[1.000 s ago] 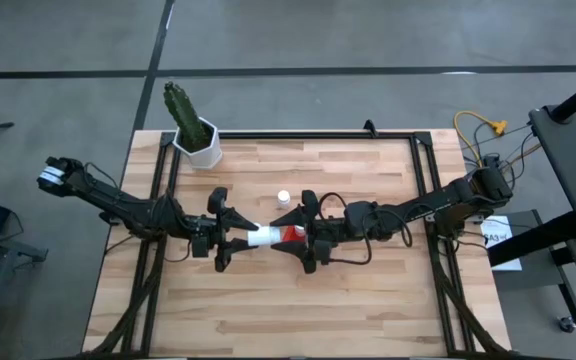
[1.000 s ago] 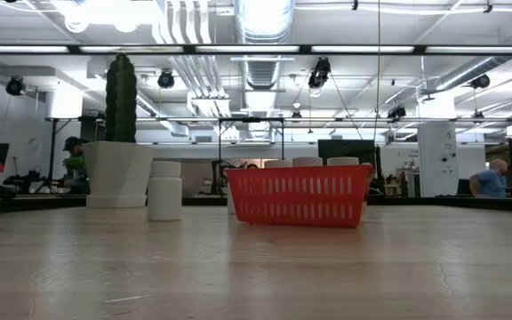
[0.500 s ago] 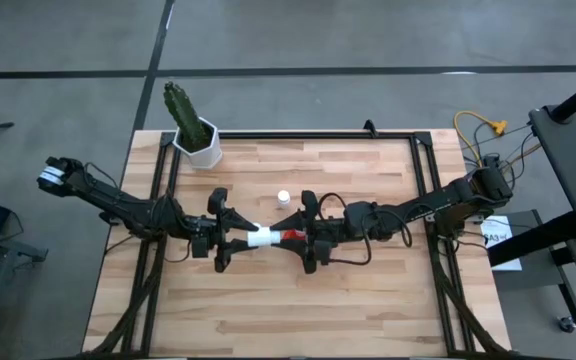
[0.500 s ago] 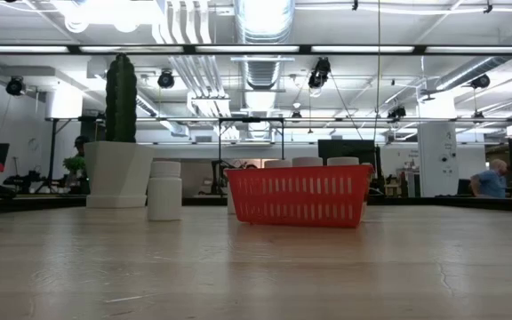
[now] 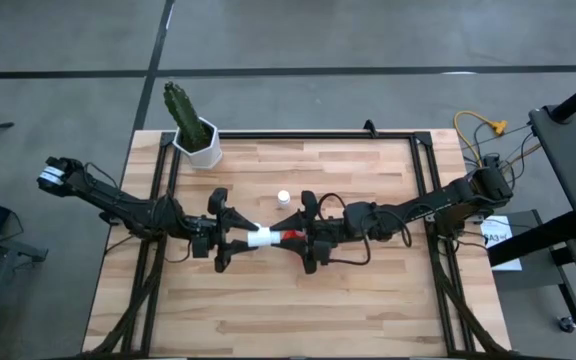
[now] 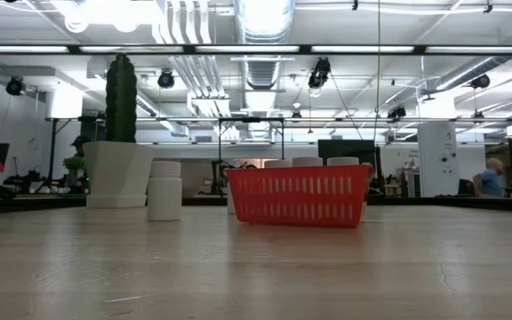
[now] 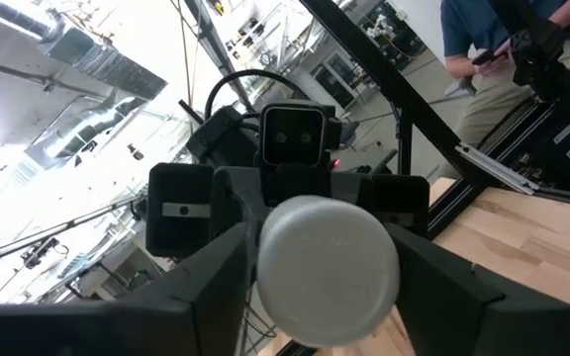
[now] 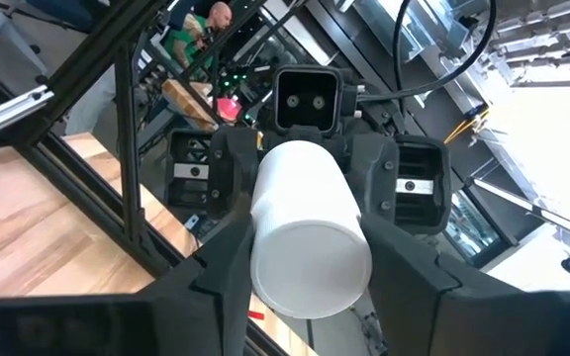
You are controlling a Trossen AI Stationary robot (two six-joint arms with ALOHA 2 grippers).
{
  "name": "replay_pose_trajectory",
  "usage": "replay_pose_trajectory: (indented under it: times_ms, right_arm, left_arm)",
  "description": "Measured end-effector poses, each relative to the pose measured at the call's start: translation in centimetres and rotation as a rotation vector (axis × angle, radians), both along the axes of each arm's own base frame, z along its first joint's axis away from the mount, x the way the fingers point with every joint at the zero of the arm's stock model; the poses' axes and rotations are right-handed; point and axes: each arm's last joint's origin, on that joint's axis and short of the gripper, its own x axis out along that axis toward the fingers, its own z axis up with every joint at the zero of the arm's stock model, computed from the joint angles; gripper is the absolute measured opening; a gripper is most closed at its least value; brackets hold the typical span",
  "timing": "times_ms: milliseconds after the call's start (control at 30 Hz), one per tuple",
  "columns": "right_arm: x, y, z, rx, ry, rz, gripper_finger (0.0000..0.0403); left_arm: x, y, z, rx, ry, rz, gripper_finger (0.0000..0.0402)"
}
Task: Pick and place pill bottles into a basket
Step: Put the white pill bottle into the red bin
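Note:
One white pill bottle [image 5: 263, 237] lies level in the air between my two grippers over the middle of the table. My left gripper [image 5: 236, 238] is shut on one end and my right gripper [image 5: 301, 237] on the other. A red patch [image 5: 289, 236] shows between them. In the low view the red basket [image 6: 299, 196] rests on its base on the table, with white bottle caps [image 6: 308, 162] showing above its rim. Another bottle [image 6: 164, 190] stands upright to its left and also shows in the high view [image 5: 284, 198]. Neither arm shows in the low view. My left gripper pinches the bottle's rounded base end [image 7: 270, 247] between its two fingers [image 7: 211, 287], one on each side. The fingers come level from the table's left and lie along the bottle. The bottle lies level, clear of the table. My right gripper pinches the bottle's flat cap end [image 8: 265, 237] between its two fingers [image 8: 216, 267], one on each side. The fingers come level from the table's right and lie along the bottle. The bottle lies level, clear of the table.
A white pot with a green cactus [image 5: 196, 135] stands at the table's far left corner and shows in the low view [image 6: 118, 169]. A black frame [image 5: 423, 180] runs around the table. People [image 6: 489, 178] are in the room beyond.

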Motion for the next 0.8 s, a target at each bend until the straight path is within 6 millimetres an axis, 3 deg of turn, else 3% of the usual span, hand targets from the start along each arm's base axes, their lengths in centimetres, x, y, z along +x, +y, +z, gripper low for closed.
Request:
replay_pose_trajectory:
  times_ms: [333, 800]
  right_arm:
    - [0.0, -0.1, -0.1, -0.001, 0.013, -0.015, 0.0148]
    - [0.0, -0.6, -1.5, 0.029, 0.161, -0.189, 0.0148]
  left_arm:
    - [-0.1, 0.2, 0.1, -0.020, -0.002, 0.055, 0.0276]
    - [-3.7, 1.7, 1.6, -0.112, 0.028, 0.247, 0.0284]
